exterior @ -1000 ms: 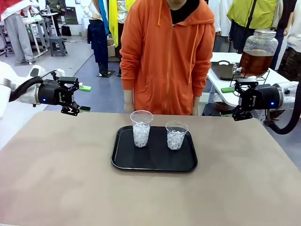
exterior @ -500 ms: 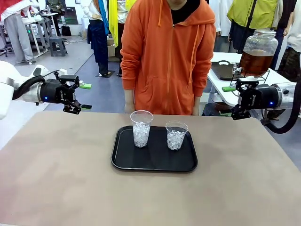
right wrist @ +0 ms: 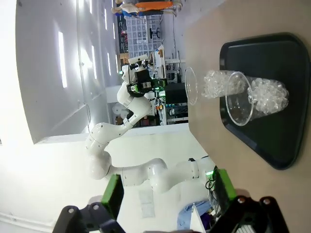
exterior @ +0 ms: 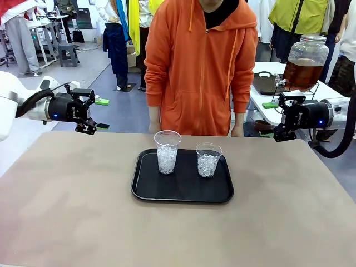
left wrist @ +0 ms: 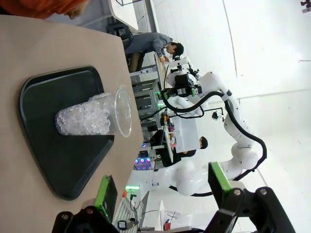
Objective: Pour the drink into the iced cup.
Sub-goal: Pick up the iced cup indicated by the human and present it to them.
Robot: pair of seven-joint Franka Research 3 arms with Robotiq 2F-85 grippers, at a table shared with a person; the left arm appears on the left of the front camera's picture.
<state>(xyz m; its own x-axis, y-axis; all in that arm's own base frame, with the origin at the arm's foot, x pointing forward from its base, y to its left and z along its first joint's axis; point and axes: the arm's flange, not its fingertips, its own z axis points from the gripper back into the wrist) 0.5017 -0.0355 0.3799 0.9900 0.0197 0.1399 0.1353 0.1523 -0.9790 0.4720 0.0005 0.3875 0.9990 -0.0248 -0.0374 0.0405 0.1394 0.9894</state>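
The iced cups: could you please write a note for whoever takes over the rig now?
Left tool: open, empty, in the air off the table's far left corner.
Right tool: open, empty, off the far right corner.
Tall cup and short cup: ice only, upright on the black tray.
Drink: in the dispenser jar on the white table behind.
Done: nothing poured.
Left: fetch drink, pour.

A tan table (exterior: 67,211) spread below, between the left gripper (exterior: 101,114) and right gripper (exterior: 273,120). Beyond the left one lay grey floor (exterior: 114,105) and a stool (exterior: 68,54); behind the right one stood a white table (exterior: 258,100).
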